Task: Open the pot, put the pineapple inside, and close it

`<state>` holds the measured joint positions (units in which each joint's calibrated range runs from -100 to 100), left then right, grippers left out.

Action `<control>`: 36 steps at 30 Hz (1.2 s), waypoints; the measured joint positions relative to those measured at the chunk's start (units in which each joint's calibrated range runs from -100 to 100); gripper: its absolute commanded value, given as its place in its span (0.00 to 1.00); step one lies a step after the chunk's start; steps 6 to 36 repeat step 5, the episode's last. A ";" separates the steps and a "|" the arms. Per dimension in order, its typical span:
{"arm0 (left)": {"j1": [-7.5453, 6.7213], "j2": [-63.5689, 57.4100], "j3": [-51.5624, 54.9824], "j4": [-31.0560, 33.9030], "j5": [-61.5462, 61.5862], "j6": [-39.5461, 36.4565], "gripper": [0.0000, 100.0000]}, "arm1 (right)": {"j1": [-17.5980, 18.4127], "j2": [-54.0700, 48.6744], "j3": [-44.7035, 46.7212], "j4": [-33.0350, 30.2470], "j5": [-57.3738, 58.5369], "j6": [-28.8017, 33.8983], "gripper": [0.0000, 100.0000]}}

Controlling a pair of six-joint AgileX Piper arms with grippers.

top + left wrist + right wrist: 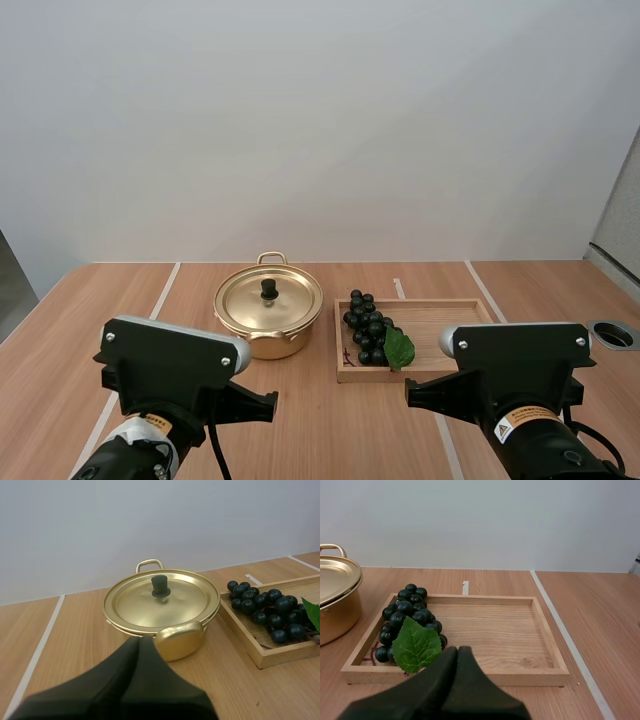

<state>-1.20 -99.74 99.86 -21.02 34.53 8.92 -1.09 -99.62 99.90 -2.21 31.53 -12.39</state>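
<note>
The left fingers [135, 649] and right fingers [452, 656] each lie pressed together, holding nothing. Beyond them on the wooden desk [300, 420], a bunch of dark grapes [366, 326] lies lengthwise near-to-far in the left end of a shallow wooden tray [450, 322]. Its green leaf [399, 348] is at the near end, and its stem is hard to make out. Just left stands a golden metal pot [275, 346], its lid [285, 298] on.

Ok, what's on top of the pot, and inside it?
The gold lid with its black knob sits on the pot, closing it. The inside is covered, so its contents cannot be seen.
</note>
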 measured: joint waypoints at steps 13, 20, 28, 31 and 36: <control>0.00 0.00 0.00 -0.14 0.00 0.00 0.00 | 0.00 0.00 0.00 0.00 0.00 0.00 0.00; 0.00 0.00 0.00 -0.14 0.00 0.00 0.00 | 0.00 0.00 0.00 0.00 0.00 0.00 0.00; 0.00 0.00 0.00 -0.14 0.00 0.00 0.00 | 0.00 0.00 0.00 0.00 0.00 0.00 0.00; 0.00 0.00 0.00 -0.14 0.00 0.00 0.00 | 0.00 0.00 0.00 0.00 0.00 0.00 0.00; 0.00 0.00 0.00 -0.14 0.00 0.00 0.00 | 0.00 0.00 0.00 0.00 0.00 0.00 0.00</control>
